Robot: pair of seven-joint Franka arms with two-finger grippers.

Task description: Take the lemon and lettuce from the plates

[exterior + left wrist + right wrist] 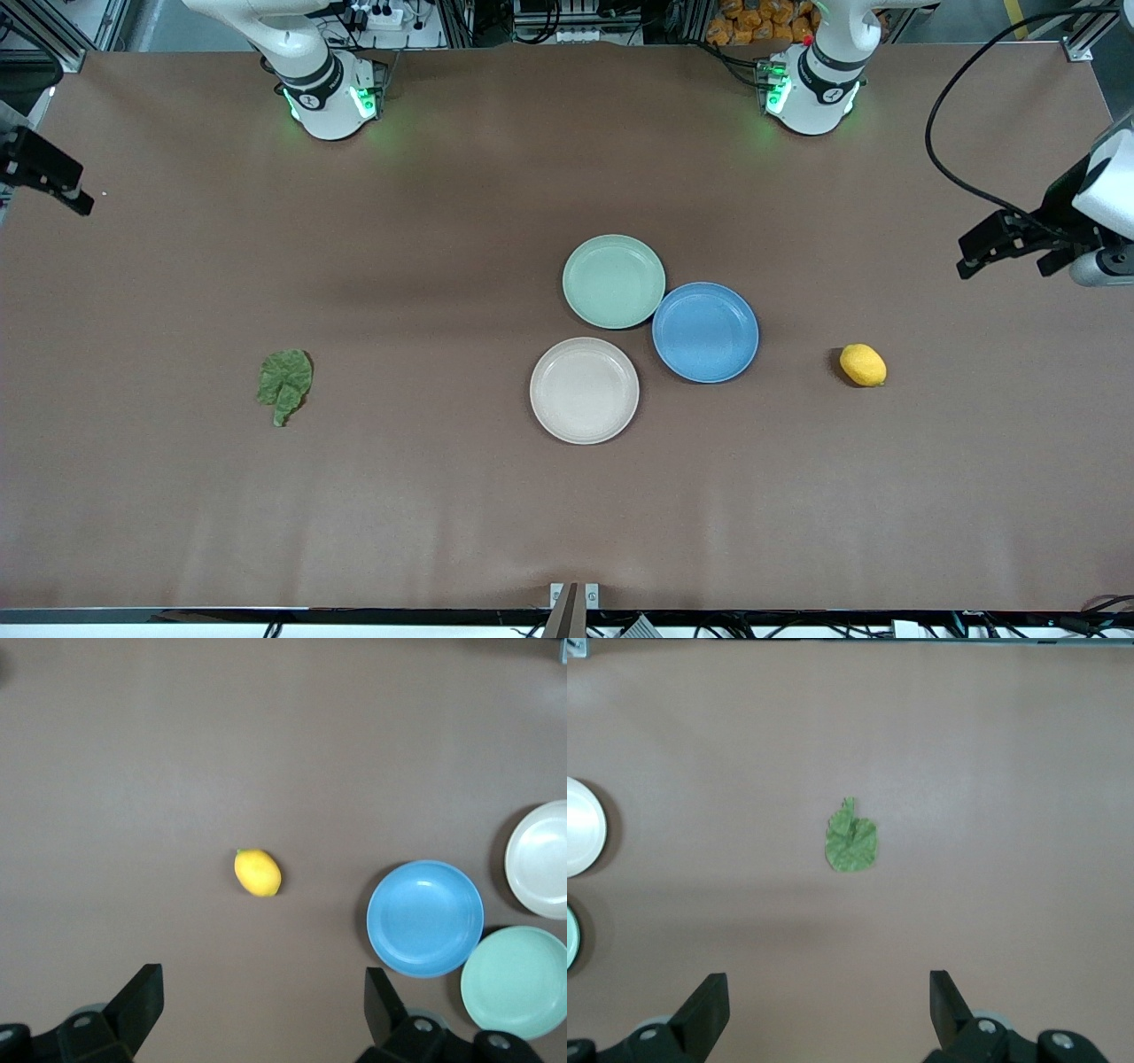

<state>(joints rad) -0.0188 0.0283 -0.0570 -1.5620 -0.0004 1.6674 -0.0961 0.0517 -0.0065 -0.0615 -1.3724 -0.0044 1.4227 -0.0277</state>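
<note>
Currently, all three plates bare, both fruits of the task on the table.
Landmark: blue plate [705, 332], mid-table.
Mint plate [613, 281]: touching the blue plate, farther from the front camera, toward the right arm's end.
Beige plate [584, 390]: just beside the blue plate, nearer the front camera, toward the right arm's end.
Lemon [863, 364]: on the table [443, 221], near the blue plate, toward the left arm's end.
Lettuce [284, 384]: flat on the table, well apart from the blue plate, toward the right arm's end.
Left gripper [263, 1014]: jaws wide apart, holding nothing, up over the table past the lemon.
Right gripper [828, 1014]: jaws wide apart, holding nothing, up over the table's edge at the right arm's end.
</note>
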